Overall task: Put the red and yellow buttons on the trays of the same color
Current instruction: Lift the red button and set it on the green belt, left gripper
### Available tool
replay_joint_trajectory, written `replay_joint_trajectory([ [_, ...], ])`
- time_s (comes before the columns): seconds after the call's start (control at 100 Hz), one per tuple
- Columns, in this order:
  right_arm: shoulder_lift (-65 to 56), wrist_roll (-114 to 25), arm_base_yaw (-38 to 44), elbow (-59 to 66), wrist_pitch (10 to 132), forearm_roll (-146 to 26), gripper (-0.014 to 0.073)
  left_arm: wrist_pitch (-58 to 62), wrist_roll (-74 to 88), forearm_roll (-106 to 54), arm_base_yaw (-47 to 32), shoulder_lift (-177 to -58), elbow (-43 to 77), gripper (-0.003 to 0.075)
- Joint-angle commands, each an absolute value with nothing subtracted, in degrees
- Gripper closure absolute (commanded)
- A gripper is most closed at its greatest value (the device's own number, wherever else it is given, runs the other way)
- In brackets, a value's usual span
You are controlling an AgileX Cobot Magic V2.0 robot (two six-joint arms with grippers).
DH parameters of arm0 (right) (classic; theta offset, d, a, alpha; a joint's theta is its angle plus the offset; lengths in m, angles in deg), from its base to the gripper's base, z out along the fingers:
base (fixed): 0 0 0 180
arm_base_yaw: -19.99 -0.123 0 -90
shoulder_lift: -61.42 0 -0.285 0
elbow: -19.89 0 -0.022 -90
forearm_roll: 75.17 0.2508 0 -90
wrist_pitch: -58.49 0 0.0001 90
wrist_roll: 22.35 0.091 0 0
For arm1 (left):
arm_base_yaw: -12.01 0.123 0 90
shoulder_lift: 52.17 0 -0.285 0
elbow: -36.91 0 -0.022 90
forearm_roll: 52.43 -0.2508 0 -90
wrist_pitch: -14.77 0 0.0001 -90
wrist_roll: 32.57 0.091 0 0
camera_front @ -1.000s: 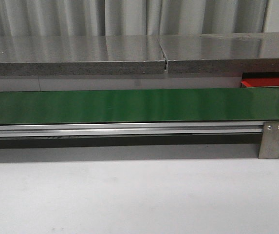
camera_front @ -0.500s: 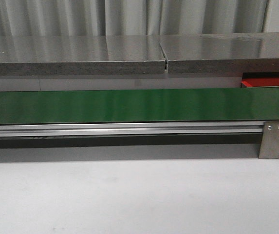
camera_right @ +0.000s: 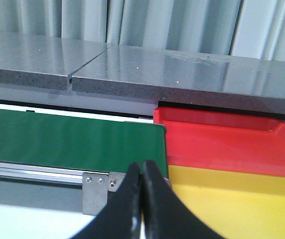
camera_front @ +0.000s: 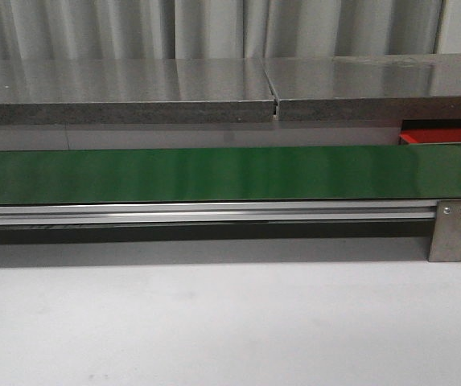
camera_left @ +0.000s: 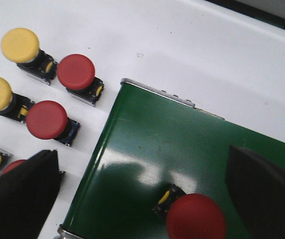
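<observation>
Left claw (camera_left: 142,199) is gaping wide over a red button (camera_left: 194,219) lying on the green belt (camera_left: 147,144); further red and yellow buttons (camera_left: 20,45) are resting on the white desk (camera_left: 192,50) at ten o'clock. Right claw (camera_right: 142,199) is pinched closed, empty, facing the red tray (camera_right: 222,144) and yellow tray (camera_right: 232,199).

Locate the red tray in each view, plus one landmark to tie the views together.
Front view: only a sliver of the red tray shows at the right edge, behind the end of the green belt.
Left wrist view: not in it.
Right wrist view: the red tray sits past the belt's end, with the yellow tray beside it, nearer the camera.
Shared landmark: the green belt, also in the left wrist view.
</observation>
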State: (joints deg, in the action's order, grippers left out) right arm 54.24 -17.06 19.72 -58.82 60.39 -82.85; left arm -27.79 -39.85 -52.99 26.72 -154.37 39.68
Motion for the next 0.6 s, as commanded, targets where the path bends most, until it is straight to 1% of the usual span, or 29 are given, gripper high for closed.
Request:
replay_joint_trajectory([
  [0.0,55.1,-17.3,19.5,-58.3,56.0,-83.6,0.0662,-24.3,-40.2,-53.1,27.6,-149.6,40.0,0.0059],
  [0.15,55.1,-17.3,19.5,-58.3,56.0,-83.6,0.0662,-23.4,-41.3,-53.4,30.3,-144.5,36.4,0.0059],
  [0.31,55.1,-17.3,19.5,-58.3,56.0,-83.6,0.0662,-22.8,-41.7,-56.3,35.8,-139.9,31.4,0.0059],
  [0.46,55.1,-17.3,19.5,-58.3,56.0,-83.6,0.0662,-19.7,-50.6,-60.8,41.9,-138.0,25.7,0.0059],
  [0.59,55.1,-17.3,19.5,-58.3,56.0,-83.6,0.0662,-15.8,-53.4,-62.2,46.0,-137.9,20.3,0.0059],
])
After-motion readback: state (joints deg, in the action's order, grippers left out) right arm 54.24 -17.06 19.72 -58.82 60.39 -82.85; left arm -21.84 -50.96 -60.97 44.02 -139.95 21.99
